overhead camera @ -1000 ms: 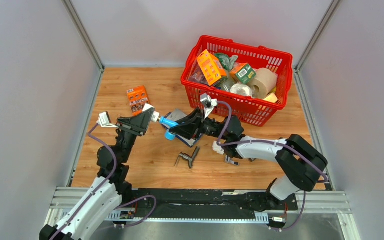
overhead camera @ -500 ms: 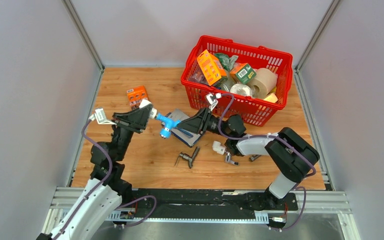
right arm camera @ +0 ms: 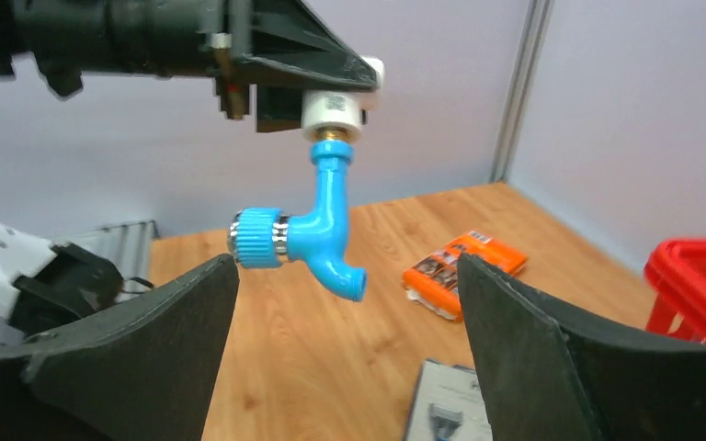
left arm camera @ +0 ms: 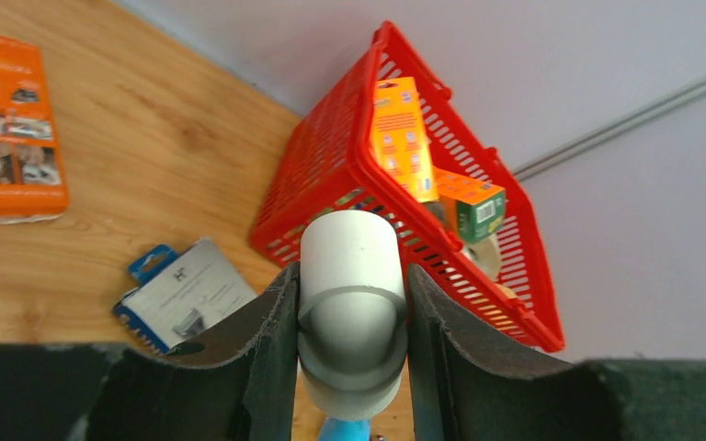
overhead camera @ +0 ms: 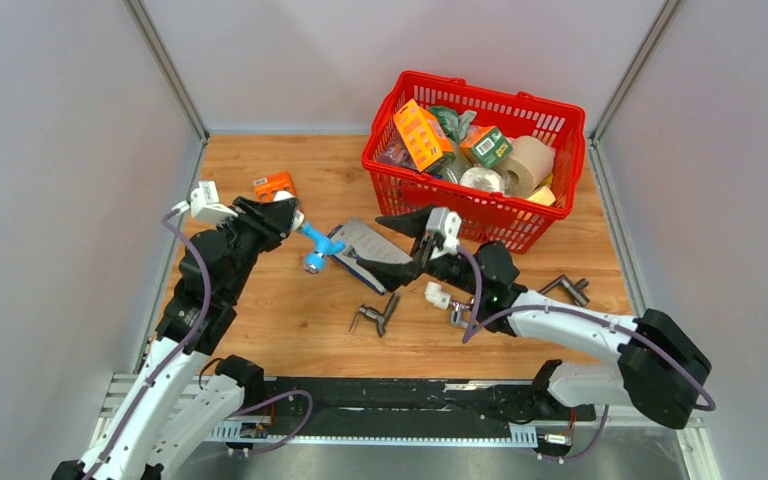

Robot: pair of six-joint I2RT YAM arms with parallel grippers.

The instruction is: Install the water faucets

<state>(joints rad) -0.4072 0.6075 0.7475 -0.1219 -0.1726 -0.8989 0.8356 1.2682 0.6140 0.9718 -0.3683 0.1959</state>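
The basket point(overhead camera: 526, 226) stands at the far right of the table point(overhead camera: 290, 320); the pack point(overhead camera: 273, 184) lies at the far left, just behind the left gripper point(overhead camera: 285, 215). The faucet point(overhead camera: 317, 245) hangs from that gripper above the table, left of the card point(overhead camera: 360, 236), which lies before the basket's near left corner. In front of the card lies a tap point(overhead camera: 375, 315), an elbow tap point(overhead camera: 445, 303) to its right.
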